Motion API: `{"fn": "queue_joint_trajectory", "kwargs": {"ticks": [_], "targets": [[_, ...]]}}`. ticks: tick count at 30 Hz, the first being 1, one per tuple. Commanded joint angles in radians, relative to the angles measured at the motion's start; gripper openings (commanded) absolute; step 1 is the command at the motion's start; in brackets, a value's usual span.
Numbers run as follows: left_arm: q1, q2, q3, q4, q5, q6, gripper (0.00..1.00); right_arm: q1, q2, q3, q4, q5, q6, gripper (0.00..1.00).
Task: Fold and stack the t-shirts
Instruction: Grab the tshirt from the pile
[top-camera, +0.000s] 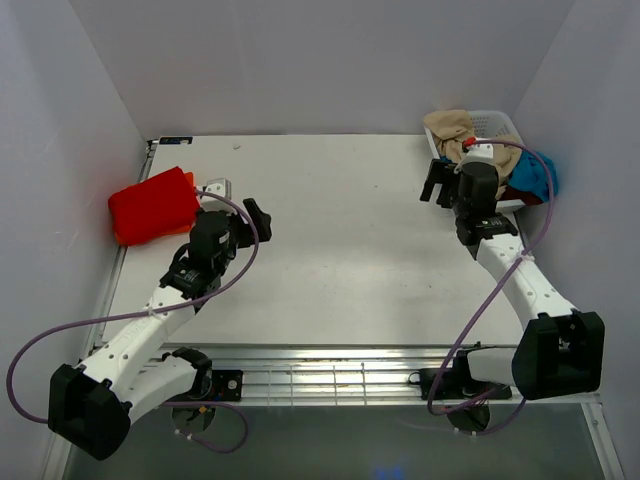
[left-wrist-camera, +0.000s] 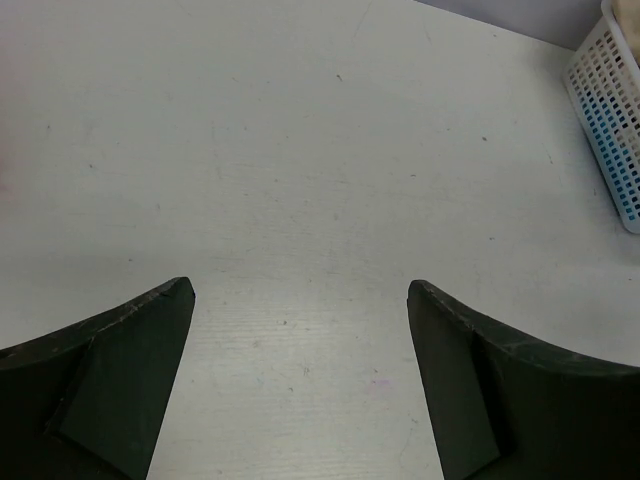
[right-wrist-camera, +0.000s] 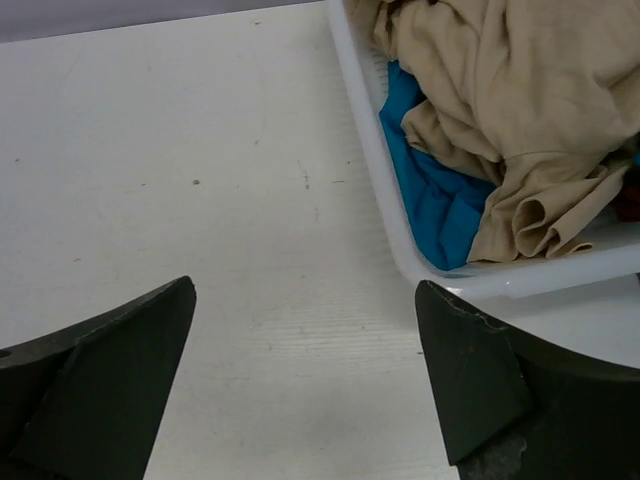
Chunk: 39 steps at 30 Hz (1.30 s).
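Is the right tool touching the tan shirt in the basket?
Apart. The right wrist view shows the open right tool short of the basket rim, with the tan shirt inside beyond it.

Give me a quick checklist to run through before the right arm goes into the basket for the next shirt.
1. Right gripper open and empty: ok.
2. Left gripper open and empty, over bare table: ok.
3. Tan shirt on top of the pile in the basket, lying over the turquoise shirt: ok.
4. Right gripper lined up over the tan shirt: not ok, it is over the table beside the basket wall.
5. Middle of the table free for folding: ok.
6. Folded red shirt out of the way at the far left: ok. How neat its fold is: cannot tell.
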<state>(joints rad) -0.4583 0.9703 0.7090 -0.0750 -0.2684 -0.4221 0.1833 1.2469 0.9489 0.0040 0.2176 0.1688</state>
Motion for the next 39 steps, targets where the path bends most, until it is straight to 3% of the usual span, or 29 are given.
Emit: {"fn": "queue_joint_trajectory", "kwargs": {"ticks": [1, 2, 5, 13, 17, 28, 30, 31, 32, 34, 39], "targets": [[-0.002, -0.031, -0.017, 0.027, 0.021, 0.003, 0.98, -0.034, 0.029, 0.025, 0.118, 0.08, -0.041, 0.96], [-0.002, -0.033, -0.019, 0.024, 0.035, 0.0, 0.98, -0.039, 0.037, 0.022, 0.14, 0.109, -0.069, 0.9], [-0.002, -0.041, -0.035, 0.023, 0.054, -0.017, 0.98, -0.09, 0.101, 0.037, 0.229, 0.141, -0.106, 0.9], [0.0, -0.085, -0.085, 0.021, 0.052, -0.029, 0.98, -0.215, 0.481, 0.44, 0.076, 0.124, -0.143, 0.99], [0.0, -0.094, -0.095, 0.026, 0.044, -0.023, 0.98, -0.225, 0.589, 0.528, 0.056, 0.135, -0.164, 1.0], [0.0, -0.062, -0.109, 0.041, 0.041, -0.01, 0.98, -0.243, 0.736, 0.59, 0.033, 0.212, -0.216, 0.95], [0.0, -0.065, -0.115, 0.044, 0.04, -0.012, 0.98, -0.246, 0.749, 0.599, 0.031, 0.213, -0.219, 0.82], [0.0, -0.07, -0.117, 0.046, 0.038, -0.014, 0.98, -0.246, 0.752, 0.6, 0.03, 0.221, -0.224, 0.7], [0.0, -0.074, -0.123, 0.047, 0.035, -0.012, 0.98, -0.246, 0.752, 0.599, 0.031, 0.22, -0.227, 0.39], [0.0, -0.077, -0.125, 0.047, 0.029, -0.014, 0.98, -0.246, 0.752, 0.6, 0.03, 0.226, -0.229, 0.1], [0.0, -0.079, -0.117, 0.044, 0.04, -0.02, 0.98, -0.24, 0.653, 0.584, -0.002, 0.187, -0.221, 0.08]]}}
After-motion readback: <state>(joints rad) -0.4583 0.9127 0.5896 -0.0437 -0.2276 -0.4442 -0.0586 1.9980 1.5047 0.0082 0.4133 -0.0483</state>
